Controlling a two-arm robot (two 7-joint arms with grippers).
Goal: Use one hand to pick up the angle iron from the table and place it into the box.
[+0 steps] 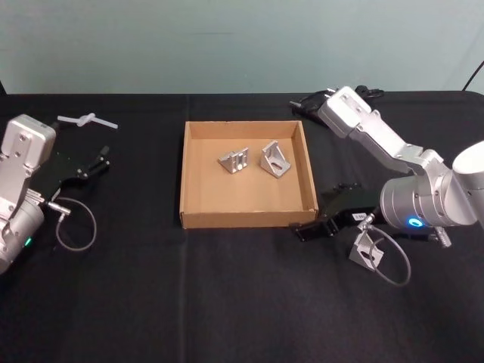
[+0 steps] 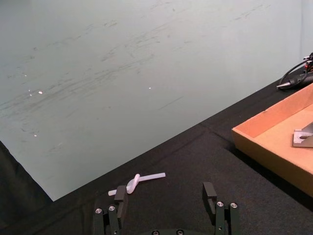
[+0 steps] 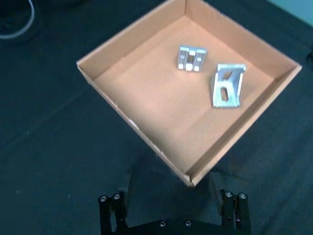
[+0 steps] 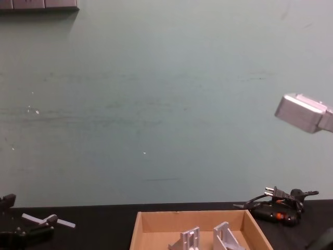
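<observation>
Angle iron (image 1: 368, 252) sits loose on the table (image 1: 227, 302), outside the box (image 1: 227, 219), off to the right of the box's near right corner and a little nearer to me than that corner. It lies just below the wrist joint of my right arm, the one with the blue ring, and a loop of grey cable from that arm curves round beside it. I cannot tell whether the cable touches it.

My right gripper (image 1: 321, 215) is low over the table at the box's near right corner, pointing in toward the box. Seen from my right wrist, my right gripper (image 3: 171, 188) has its jaws spread wide with nothing between them but the cardboard corner showing in the gap.

Inside the box, toward its far wall, two brackets (image 1: 234, 160) (image 1: 275, 159) of the same silver metal stand side by side, close but apart.

My left gripper (image 1: 102, 157) is well to the left of the box, low over the table. From the left wrist, my left gripper (image 2: 165, 193) shows its jaws wide apart and holding nothing. A white plastic piece (image 2: 137, 182) lies on the table just beyond it. A black plug and cord (image 4: 278, 205) lie past the box's far right corner.
</observation>
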